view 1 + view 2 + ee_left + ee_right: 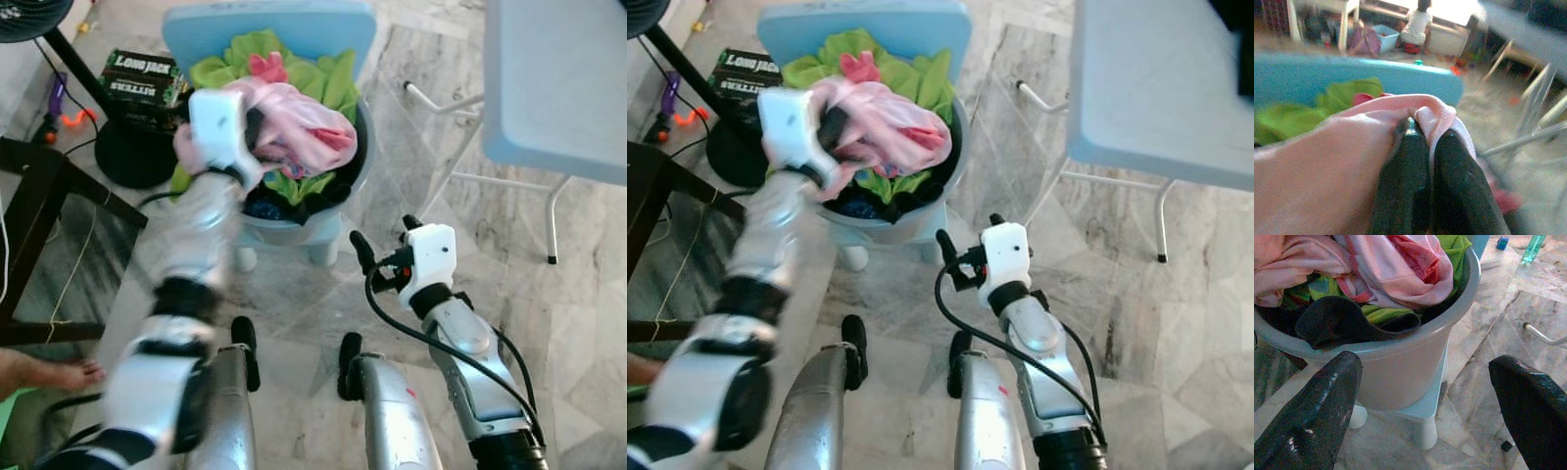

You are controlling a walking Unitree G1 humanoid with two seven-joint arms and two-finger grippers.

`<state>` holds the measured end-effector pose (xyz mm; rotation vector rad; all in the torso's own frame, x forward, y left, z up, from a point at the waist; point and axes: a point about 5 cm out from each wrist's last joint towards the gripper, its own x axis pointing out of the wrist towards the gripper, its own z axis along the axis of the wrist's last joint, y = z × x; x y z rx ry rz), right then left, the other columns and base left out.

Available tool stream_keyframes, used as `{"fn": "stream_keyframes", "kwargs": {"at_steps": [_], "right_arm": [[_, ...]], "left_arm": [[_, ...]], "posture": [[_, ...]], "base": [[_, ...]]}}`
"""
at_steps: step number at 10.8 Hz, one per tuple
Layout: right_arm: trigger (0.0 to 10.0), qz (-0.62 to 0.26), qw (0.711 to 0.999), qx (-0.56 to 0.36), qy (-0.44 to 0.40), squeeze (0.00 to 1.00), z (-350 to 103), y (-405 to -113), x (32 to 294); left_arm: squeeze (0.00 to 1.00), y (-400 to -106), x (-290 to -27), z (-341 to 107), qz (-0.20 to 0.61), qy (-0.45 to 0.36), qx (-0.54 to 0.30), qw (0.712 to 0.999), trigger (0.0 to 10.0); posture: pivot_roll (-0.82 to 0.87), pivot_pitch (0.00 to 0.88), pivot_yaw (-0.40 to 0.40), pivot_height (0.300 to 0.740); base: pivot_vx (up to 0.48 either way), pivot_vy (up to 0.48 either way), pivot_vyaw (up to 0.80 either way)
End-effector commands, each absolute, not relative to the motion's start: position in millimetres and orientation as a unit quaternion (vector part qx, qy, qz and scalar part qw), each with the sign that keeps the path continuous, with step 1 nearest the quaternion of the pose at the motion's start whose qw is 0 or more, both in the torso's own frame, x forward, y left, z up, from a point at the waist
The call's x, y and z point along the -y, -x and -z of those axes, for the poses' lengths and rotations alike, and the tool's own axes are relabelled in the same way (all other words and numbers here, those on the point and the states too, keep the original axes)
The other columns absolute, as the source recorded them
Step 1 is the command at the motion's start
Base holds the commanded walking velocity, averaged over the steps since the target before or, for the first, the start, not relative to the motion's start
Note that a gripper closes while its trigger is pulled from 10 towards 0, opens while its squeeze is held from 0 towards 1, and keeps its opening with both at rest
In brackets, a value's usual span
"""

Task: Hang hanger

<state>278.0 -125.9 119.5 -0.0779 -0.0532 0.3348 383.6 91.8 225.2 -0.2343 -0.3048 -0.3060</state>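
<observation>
The jaws of the left gripper (1432, 147) are pinched on a fold of the pink garment (294, 122) at the top of the laundry bucket (1400, 362). The right gripper (1425, 396) is held with jaws spread, low beside the bucket. No hanger can be made out. A garment is judged to be being drawn out first; a clean lift is called for next. The bucket is carried by a blue stool (274, 29) on a marble floor (588, 333); a folding table (558, 78) stands near.

Head cameras look steeply down; both wrist cameras sit close, sharing the laundry bucket (1400, 367).
</observation>
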Motion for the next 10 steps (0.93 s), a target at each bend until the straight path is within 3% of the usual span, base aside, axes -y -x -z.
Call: {"fn": "stream_keyframes", "kwargs": {"at_steps": [1,4,6,7,8,10], "right_arm": [[10.0,-0.157,0.987,0.01,0.039,0.0,-110,-273,130],[10.0,-0.155,0.987,0.013,0.036,0.0,-110,-273,127],[10.0,-0.149,0.988,0.015,0.032,0.0,-109,-275,126],[10.0,-0.15,0.988,0.015,0.029,0.0,-109,-273,124],[10.0,-0.158,0.987,0.009,0.028,0.0,-106,-270,122],[10.0,-0.162,0.986,0.004,0.029,0.0,-105,-269,122]], "left_arm": [[0.0,-383,-75,-263,0.175,0.191,0.194,0.946,0.0],[0.0,-386,-70,-340,0.169,0.358,0.263,0.88,0.0],[0.0,-393,-88,-354,0.119,0.369,0.286,0.876,0.0],[0.0,-402,-106,-314,0.049,0.399,0.217,0.889,0.0],[0.0,-403,-121,-245,-0.038,0.434,0.102,0.894,0.0],[0.0,-388,-125,-174,-0.095,0.444,-0.006,0.891,0.0]], "posture": [[-0.09,0.417,-0.016,0.74],[-0.09,0.41,-0.003,0.74],[-0.08,0.409,0.004,0.74],[-0.08,0.424,-0.002,0.74],[-0.07,0.439,-0.011,0.74],[-0.06,0.457,-0.026,0.74]], "base": [[0.0,0.0,0.0],[0.0,0.0,0.0],[0.0,0.0,0.0],[0.0,0.0,0.0],[0.0,0.0,0.0],[0.0,0.0,0.0]]}}
